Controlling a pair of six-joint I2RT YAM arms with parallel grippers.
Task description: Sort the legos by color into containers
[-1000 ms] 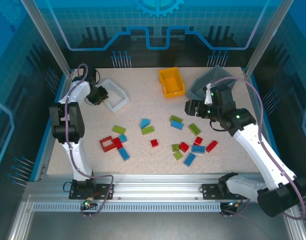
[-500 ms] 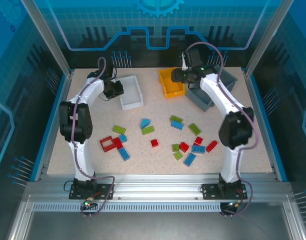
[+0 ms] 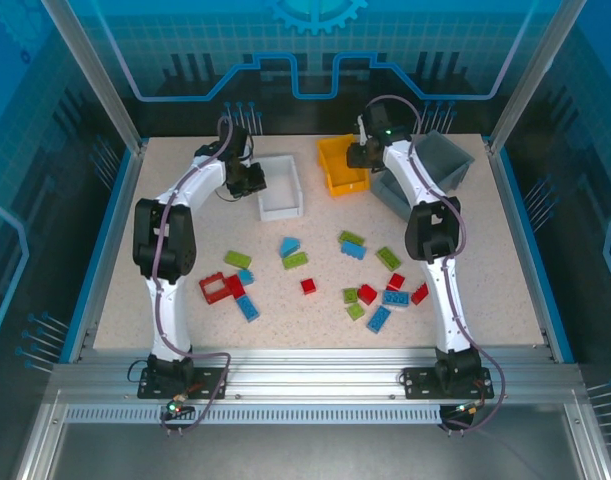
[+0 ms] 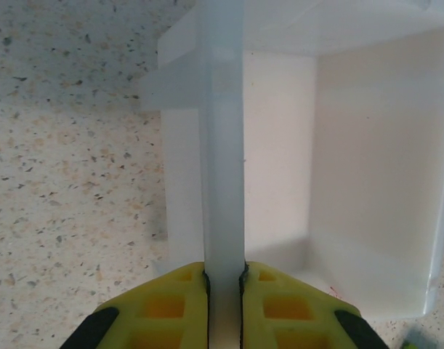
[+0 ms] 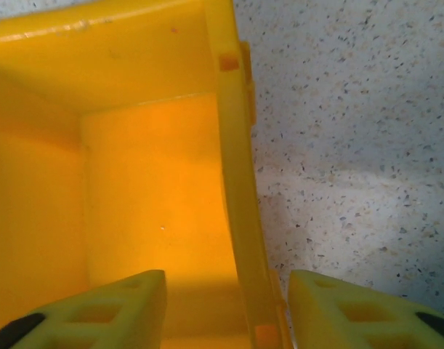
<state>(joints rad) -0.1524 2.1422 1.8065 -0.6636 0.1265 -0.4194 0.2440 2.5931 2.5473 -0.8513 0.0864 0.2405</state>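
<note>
Left gripper: jaws clenched on the left wall of the white bin. Right gripper: jaws parted astride the right wall of the orange-yellow bin. Legos are scattered nearer on the counter.

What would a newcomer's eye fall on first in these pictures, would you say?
At the far side of the table, the left gripper is clamped shut on a wall of the white bin, while the right gripper straddles a wall of the orange-yellow bin, jaws apart. Red, blue and green legos lie scattered mid-table, unsorted.
</note>
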